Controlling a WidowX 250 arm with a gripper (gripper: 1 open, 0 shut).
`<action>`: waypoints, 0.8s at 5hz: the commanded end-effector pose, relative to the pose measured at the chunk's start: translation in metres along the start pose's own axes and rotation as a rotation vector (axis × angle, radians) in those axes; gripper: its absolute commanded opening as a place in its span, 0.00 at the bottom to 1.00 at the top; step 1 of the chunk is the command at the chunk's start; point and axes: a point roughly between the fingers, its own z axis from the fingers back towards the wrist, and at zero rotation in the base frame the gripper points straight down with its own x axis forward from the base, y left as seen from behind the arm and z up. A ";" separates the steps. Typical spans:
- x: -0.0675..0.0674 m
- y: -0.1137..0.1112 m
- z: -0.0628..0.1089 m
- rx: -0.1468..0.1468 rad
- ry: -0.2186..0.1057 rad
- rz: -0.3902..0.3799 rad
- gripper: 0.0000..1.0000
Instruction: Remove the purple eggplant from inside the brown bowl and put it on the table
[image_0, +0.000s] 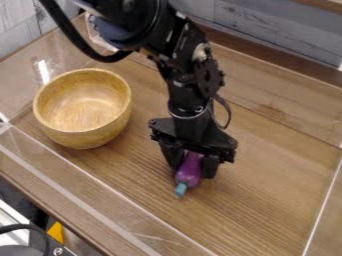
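The purple eggplant (190, 173) lies on the table (267, 130), its teal stem tip pointing toward the near edge. My gripper (194, 166) points straight down over it, open, with a black finger on either side of the eggplant. The fingers straddle the eggplant without squeezing it. The brown bowl (83, 106) stands to the left, empty, about a bowl's width from the gripper.
Low clear acrylic walls (120, 225) edge the tabletop along the near and left sides. The black arm (147, 35) reaches in from the upper left above the bowl's far side. Bare wood lies to the right of the gripper.
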 end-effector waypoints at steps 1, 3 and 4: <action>0.010 0.000 0.008 -0.003 -0.035 0.017 0.00; 0.012 0.003 0.010 0.005 -0.039 0.037 0.00; 0.009 0.003 0.009 0.015 -0.029 0.033 1.00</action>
